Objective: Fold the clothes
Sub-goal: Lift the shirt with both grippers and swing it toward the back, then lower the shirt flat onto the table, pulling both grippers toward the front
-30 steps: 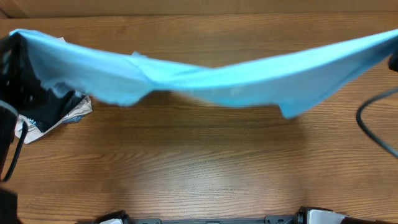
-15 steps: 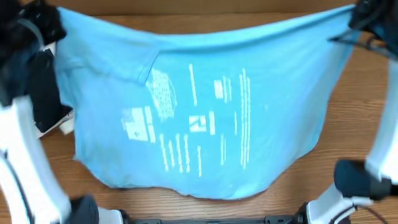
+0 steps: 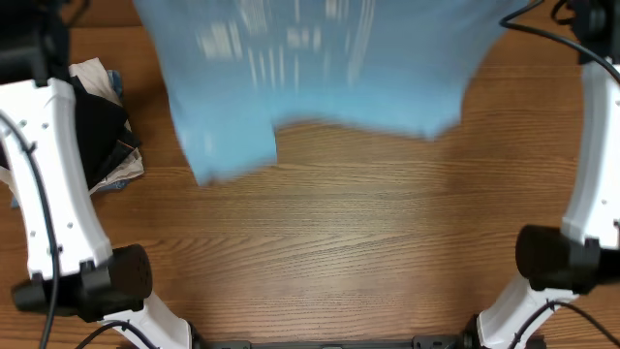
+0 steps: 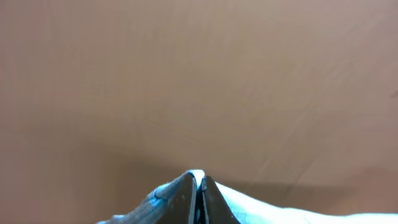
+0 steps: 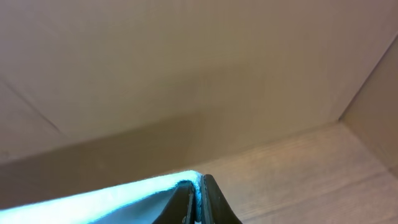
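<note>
T-shirt [image 3: 320,78] right of garment pile [image 3: 105,136]

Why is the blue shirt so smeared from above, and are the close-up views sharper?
Overhead: the T-shirt is motion-blurred, its lettering streaked, while the table grain is crisp. Left wrist: the left gripper, shut on the T-shirt, looks soft against a hazy brown backdrop. Right wrist: the right gripper is soft too; no glare.

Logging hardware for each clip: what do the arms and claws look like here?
The left arm and right arm are white tubular links with chunky black joints and thin black cables running alongside. The left claw and right claw are dark and taper to a narrow tip.
</note>
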Tool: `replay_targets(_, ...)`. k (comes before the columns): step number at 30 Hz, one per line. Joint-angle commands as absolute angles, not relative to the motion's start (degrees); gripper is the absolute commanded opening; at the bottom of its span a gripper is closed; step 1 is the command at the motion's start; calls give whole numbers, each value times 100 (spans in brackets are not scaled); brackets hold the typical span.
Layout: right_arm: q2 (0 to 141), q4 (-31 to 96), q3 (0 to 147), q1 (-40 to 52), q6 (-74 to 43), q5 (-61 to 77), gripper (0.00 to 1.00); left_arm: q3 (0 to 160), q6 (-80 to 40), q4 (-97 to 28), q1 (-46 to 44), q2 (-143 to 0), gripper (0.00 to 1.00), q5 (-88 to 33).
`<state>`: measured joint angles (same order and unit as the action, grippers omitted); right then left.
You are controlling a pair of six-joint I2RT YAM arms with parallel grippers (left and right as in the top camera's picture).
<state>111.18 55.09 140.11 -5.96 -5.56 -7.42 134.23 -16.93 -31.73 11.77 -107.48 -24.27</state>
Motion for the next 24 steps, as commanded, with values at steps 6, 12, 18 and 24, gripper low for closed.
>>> replay_targets(6, 10475, 7188, 14481, -609, -412, -753, 4, 15021, -1114, -6023, 1216, -10125, 4, -2663)
replay_targets(12, 10801, 8801, 14003, -613, -405, -768, 4, 14779, -357, -9303, 794, -10700, 4, -2121)
replay_targets(18, 11043, 9454, 13058, -613, -408, -764, 4, 13659, -270, -9679, 576, -11281, 4, -1900)
replay_targets(24, 11043, 9459, 11603, -624, -405, -801, 4, 12269, -165, -9682, 554, -11378, 4, -1767)
